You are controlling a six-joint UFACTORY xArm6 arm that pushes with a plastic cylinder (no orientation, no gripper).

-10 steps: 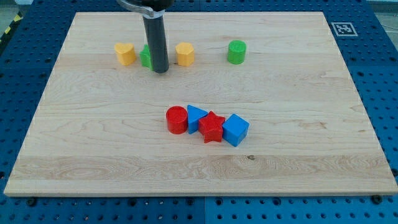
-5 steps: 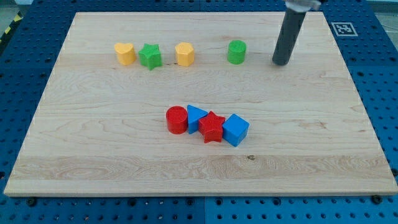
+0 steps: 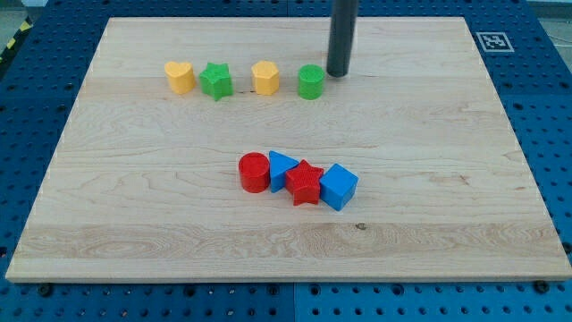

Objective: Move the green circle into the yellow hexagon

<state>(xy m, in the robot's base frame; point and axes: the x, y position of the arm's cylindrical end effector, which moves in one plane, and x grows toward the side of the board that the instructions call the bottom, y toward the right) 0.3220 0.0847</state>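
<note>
The green circle (image 3: 311,81) stands near the view's top, a short gap to the right of the yellow hexagon (image 3: 265,78). My tip (image 3: 338,73) is just to the right of the green circle and slightly above it, close to its edge. The rod rises straight up out of the view's top.
A green star (image 3: 215,80) and a yellow heart (image 3: 180,77) sit left of the hexagon in the same row. A red circle (image 3: 254,173), blue triangle (image 3: 282,166), red star (image 3: 306,182) and blue cube (image 3: 338,187) cluster mid-board. The wooden board (image 3: 134,215) lies on a blue pegboard.
My tip swung from the green star to the far right, then came back left. The green circle has slid left, closer to the yellow hexagon.
</note>
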